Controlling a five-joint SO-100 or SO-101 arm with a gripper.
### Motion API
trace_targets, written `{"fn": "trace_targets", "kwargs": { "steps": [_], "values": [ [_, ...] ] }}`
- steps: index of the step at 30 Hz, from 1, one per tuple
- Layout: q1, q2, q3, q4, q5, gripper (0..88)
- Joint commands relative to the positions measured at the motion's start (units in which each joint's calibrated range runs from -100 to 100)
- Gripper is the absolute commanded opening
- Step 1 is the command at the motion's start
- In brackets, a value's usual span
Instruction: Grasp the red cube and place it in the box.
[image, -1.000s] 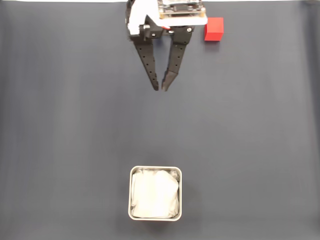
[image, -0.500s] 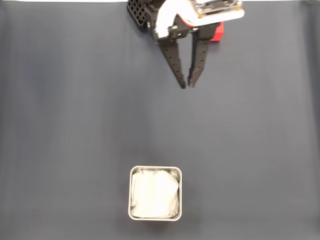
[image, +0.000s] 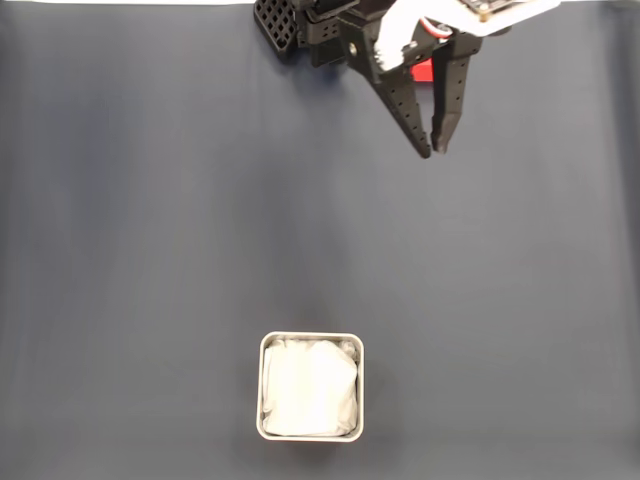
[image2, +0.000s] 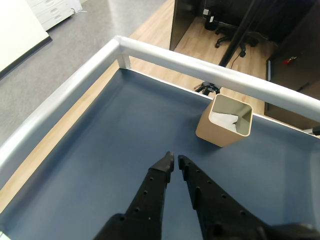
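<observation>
**Gripper up top, cube half hidden behind it**

In the fixed view the gripper (image: 434, 152) hung in the upper right part of the frame, its two black perforated fingers (image: 408, 108) pointing down the picture and converging, tips almost touching, just a sliver of gap between them. Nothing was held between those tips. The wrist view told the same story: the gripper (image2: 175, 161) sat at the lower middle of the frame, fingers narrowed to a thin slot, empty, above the dark blue mat (image2: 100, 165).

And the red cube (image: 423, 70)? Only a small patch of it peeked out in the fixed view, near the top edge, right of centre, tucked between the upper parts of the two fingers and covered mostly by the arm's white and black body. Whether the fingers touched it could not be told from there.

The box (image: 311, 340) sat well apart from all that, at the bottom centre of the fixed view, silver rim square with rounded corners, white padding inside. In the wrist view the box (image2: 212, 131) stood in the upper right of the frame, beyond the fingertips, tan walls outside, white lining showing within, close to the table's pale metal rail (image2: 165, 55)
</observation>
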Motion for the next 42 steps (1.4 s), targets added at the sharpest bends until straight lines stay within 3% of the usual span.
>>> {"fn": "trace_targets", "kwargs": {
  "steps": [1, 42],
  "values": [
    [-2.6, -2.2, 0.2, 0.5, 0.6, 0.0],
    [-29.8, -10.9, 10.9, 4.3, 0.3, 0.0]
  ]
}}
